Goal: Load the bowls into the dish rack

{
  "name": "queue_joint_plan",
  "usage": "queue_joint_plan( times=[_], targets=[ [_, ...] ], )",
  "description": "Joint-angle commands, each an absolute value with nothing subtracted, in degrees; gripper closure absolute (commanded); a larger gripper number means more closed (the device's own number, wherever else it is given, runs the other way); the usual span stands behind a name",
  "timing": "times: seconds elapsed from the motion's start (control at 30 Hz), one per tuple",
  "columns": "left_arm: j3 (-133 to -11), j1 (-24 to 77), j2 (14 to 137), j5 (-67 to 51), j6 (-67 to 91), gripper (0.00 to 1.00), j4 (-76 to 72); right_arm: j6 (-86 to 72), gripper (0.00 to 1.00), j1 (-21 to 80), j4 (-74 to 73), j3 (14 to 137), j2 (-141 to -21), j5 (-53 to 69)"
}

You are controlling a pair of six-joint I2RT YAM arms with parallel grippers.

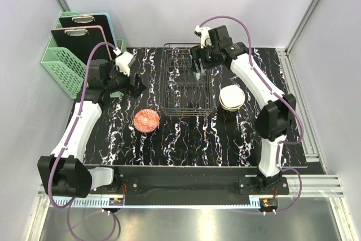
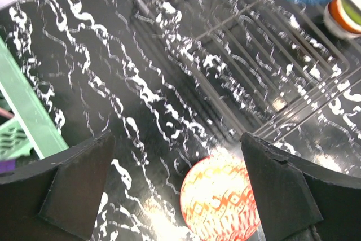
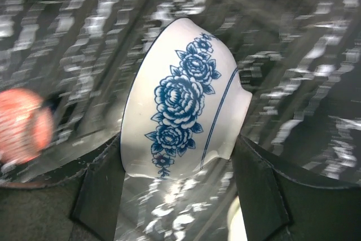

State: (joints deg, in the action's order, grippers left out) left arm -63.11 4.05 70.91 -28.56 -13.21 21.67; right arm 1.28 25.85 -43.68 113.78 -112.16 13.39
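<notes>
My right gripper [image 1: 198, 71] hangs over the far part of the dark wire dish rack [image 1: 186, 86], shut on a white bowl with blue flowers [image 3: 183, 103] that lies on its side between the fingers [image 3: 104, 187]. My left gripper [image 1: 131, 87] is open and empty, left of the rack and above the table. The orange patterned bowl [image 1: 146, 121] sits upside down on the table in front of the rack's left corner. In the left wrist view it [image 2: 220, 198] lies below the gripper [image 2: 177, 139], near the right finger. A stack of bowls [image 1: 232, 97], white on top, stands right of the rack.
A mint green lattice basket [image 1: 67, 63] holding clipboards stands at the far left, and its edge shows in the left wrist view [image 2: 25, 119]. The tabletop [image 1: 186, 145] is black marble with white veins. Metal frame posts stand at the back corners.
</notes>
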Motion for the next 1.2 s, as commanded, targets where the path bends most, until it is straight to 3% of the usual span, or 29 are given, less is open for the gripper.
queue_joint_plan(
  times=[0.0,0.4,1.17],
  targets=[
    [-61.26,2.55,68.82,-27.42,-15.56,0.01,22.32,6.41,1.00,26.54,-43.68,119.87,-116.18,-2.09],
    [-54.94,0.09,66.10,-27.33,-17.14,0.01,22.68,10.19,1.00,28.56,-41.32,129.81,-125.77,-17.83],
    [-49.40,-3.43,63.11,-29.53,-17.93,0.01,21.88,12.83,1.00,32.69,-38.06,132.89,-135.09,-23.64]
  ],
)
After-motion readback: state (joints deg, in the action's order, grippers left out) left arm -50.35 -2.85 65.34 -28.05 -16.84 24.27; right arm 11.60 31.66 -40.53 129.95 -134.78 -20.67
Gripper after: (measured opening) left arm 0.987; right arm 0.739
